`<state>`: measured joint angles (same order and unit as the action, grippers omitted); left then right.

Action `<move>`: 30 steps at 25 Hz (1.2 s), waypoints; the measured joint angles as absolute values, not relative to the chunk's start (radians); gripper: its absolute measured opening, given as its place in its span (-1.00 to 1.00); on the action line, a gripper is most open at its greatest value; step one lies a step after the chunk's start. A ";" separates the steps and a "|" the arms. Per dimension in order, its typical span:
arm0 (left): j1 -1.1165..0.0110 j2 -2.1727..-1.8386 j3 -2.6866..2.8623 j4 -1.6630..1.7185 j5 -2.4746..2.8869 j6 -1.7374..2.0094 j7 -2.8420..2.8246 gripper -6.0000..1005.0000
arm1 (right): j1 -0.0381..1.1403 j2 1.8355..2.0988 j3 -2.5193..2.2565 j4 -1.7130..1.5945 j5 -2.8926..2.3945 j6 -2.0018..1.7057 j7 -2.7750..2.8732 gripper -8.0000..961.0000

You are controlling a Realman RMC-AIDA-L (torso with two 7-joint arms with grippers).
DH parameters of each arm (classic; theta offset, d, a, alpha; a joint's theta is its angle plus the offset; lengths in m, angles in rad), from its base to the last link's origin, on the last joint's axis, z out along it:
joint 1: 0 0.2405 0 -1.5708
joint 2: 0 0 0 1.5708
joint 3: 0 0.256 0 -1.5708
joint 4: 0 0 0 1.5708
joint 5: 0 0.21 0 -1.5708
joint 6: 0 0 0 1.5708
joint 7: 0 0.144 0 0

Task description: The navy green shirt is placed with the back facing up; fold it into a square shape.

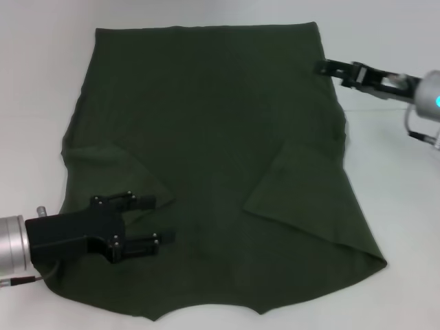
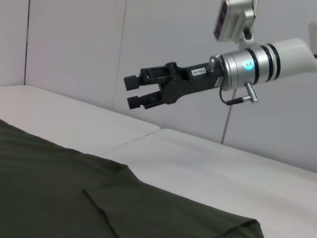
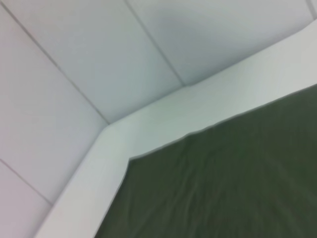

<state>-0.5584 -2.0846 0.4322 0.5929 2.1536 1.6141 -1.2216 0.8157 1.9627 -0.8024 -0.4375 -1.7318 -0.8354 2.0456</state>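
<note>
The navy green shirt (image 1: 206,137) lies spread flat on the white table (image 1: 402,206), plain side up, with both sleeves folded inward over the body. Over its near left part my left gripper (image 1: 162,222) hovers open, with nothing between its fingers. My right gripper (image 1: 320,68) is in the air just beside the shirt's far right edge. The left wrist view shows that right gripper (image 2: 132,92) raised above the table, fingers a little apart and empty, with the shirt (image 2: 49,193) below. In the right wrist view only a corner of the shirt (image 3: 237,183) shows.
Bare white table (image 2: 198,158) surrounds the shirt, widest on the right side. Pale walls (image 3: 99,59) rise close behind the table's far edge. Nothing else lies on the table.
</note>
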 joint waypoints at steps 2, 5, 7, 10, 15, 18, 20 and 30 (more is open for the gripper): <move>-0.559 -2.086 0.428 0.588 2.144 1.627 -1.231 0.59 | 0.777 1.966 -0.758 -0.437 -1.685 -0.872 1.954 0.81; -0.560 -2.086 0.426 0.582 2.122 1.641 -1.248 0.59 | 0.715 1.975 -0.719 -0.437 -1.600 -0.949 1.811 0.81; -0.558 -2.086 0.425 0.574 2.088 1.660 -1.272 0.59 | 0.675 1.978 -0.709 -0.437 -1.551 -1.022 1.707 0.81; -0.553 -2.086 0.424 0.567 2.050 1.677 -1.293 0.59 | 0.628 1.980 -0.705 -0.431 -1.526 -1.137 1.568 0.81; -0.552 -2.088 0.424 0.564 2.036 1.684 -1.340 0.59 | 0.555 1.978 -0.713 -0.434 -1.537 -1.310 1.374 0.81; -0.552 -2.088 0.425 0.566 2.037 1.689 -1.356 0.59 | 0.524 1.972 -0.717 -0.436 -1.580 -1.418 1.272 0.81; -0.551 -2.085 0.425 0.569 2.042 1.691 -1.370 0.59 | 0.515 1.965 -0.719 -0.438 -1.627 -1.464 1.233 0.81; -0.568 -2.058 0.421 0.683 2.060 1.626 -1.741 0.59 | 0.535 1.970 -0.721 -0.437 -1.855 -1.531 1.153 0.80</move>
<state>-0.5682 -2.0583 0.4213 0.6832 2.0598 1.6265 -1.7414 0.5354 1.9699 -0.7213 -0.4373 -1.8546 -1.5310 1.1528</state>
